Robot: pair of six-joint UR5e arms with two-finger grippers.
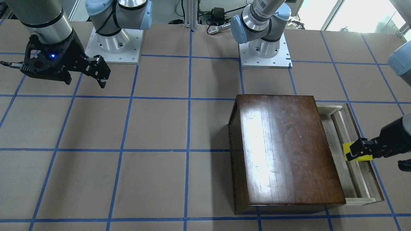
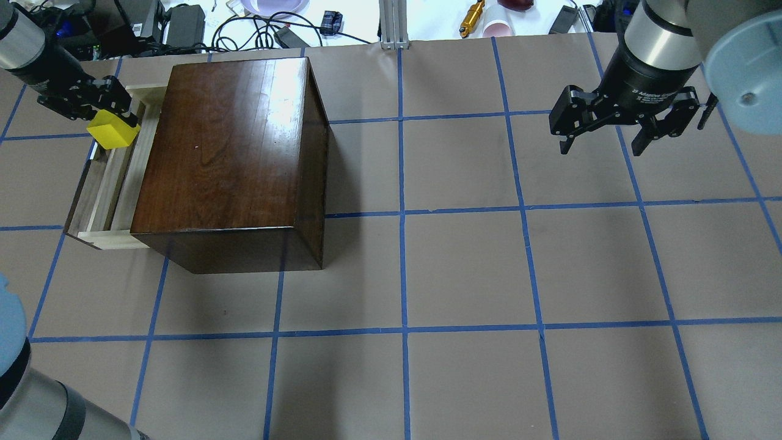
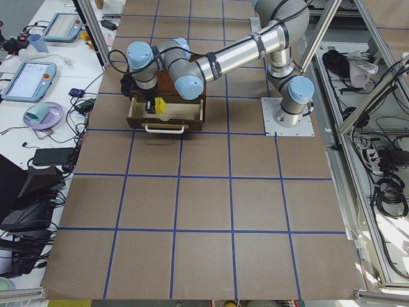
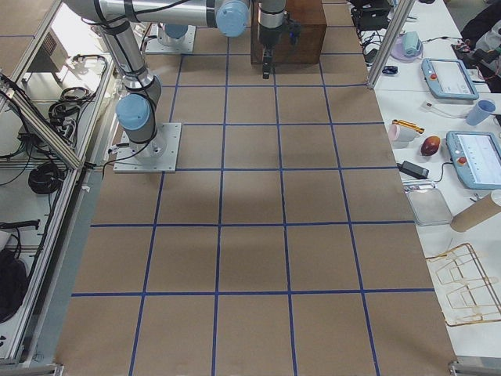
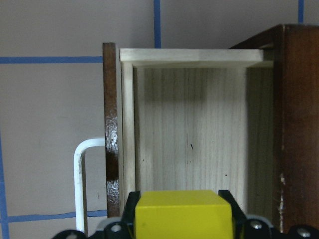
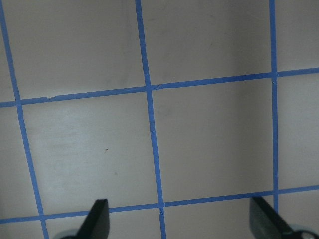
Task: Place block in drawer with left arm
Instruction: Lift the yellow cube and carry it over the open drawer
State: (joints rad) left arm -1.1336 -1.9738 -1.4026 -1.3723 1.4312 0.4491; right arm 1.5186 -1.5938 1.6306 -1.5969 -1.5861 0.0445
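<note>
My left gripper (image 2: 111, 120) is shut on the yellow block (image 2: 112, 134) and holds it just above the open drawer (image 2: 115, 189), near the middle of it. The drawer sticks out of the dark-brown wooden box (image 2: 226, 146). In the front-facing view the block (image 1: 347, 150) hangs over the drawer's pale tray (image 1: 345, 175). The left wrist view shows the block (image 5: 184, 214) over the bare tray floor (image 5: 189, 134), with the metal pull (image 5: 79, 179) to the left. My right gripper (image 2: 602, 145) is open and empty, far from the box.
The box (image 1: 285, 147) stands on brown table paper with a blue tape grid. The two arm bases (image 1: 114, 41) (image 1: 265, 48) are on the robot's side. Cables, a cup and tools (image 2: 473, 18) lie beyond the far edge.
</note>
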